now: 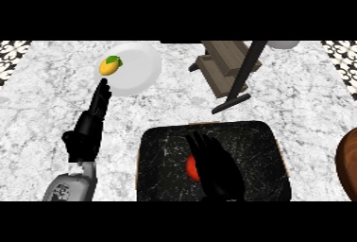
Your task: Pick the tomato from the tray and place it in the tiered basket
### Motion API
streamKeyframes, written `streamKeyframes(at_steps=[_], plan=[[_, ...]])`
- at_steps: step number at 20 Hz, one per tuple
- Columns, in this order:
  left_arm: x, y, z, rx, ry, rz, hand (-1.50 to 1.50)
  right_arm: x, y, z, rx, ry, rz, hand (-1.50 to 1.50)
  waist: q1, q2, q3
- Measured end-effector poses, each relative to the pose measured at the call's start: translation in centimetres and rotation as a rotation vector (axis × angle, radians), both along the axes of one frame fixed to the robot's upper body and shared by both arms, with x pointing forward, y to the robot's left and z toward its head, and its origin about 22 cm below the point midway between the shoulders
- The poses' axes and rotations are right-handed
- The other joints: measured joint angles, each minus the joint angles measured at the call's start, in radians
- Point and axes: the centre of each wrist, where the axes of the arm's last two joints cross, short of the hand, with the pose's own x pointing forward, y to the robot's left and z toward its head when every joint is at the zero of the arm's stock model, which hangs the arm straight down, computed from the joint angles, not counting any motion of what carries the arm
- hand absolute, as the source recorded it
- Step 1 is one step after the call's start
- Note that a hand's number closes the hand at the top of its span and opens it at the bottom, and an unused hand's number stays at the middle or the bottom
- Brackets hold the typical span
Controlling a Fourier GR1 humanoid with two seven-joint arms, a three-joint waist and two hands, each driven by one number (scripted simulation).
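Observation:
A red tomato (191, 168) lies on the black tray (162, 156) in the lower middle of the head view, and only its left part shows. My right hand (215, 165) hovers over the tray with straight fingers pointing away from me, covering most of the tomato; I cannot tell whether it touches it. The tiered basket (225, 64), wooden with a dark pole and foot, stands at the back right of centre. My left hand (89, 128) stretches flat over the counter at the left, fingers straight toward the white plate.
A white plate (136, 71) at the back left holds a yellow fruit with a green leaf (109, 65). A brown wooden object (348, 163) shows at the right edge. The counter is grey marble with patterned tiles at the far corners.

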Motion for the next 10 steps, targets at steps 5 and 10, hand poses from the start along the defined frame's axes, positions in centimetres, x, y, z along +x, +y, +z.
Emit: streamKeyframes(at_steps=[5,10], plan=[[0.2,-0.5,-0.4,-0.003,0.000,0.005,0.00,0.8,0.1,-1.7,0.030,0.001,-0.004,-1.50,0.000,0.000,0.000],[-0.8,-0.5,0.0,0.000,0.000,0.001,0.00,1.2,0.0,-2.4,0.065,-0.040,-0.031,1.50,0.001,0.000,0.000]])
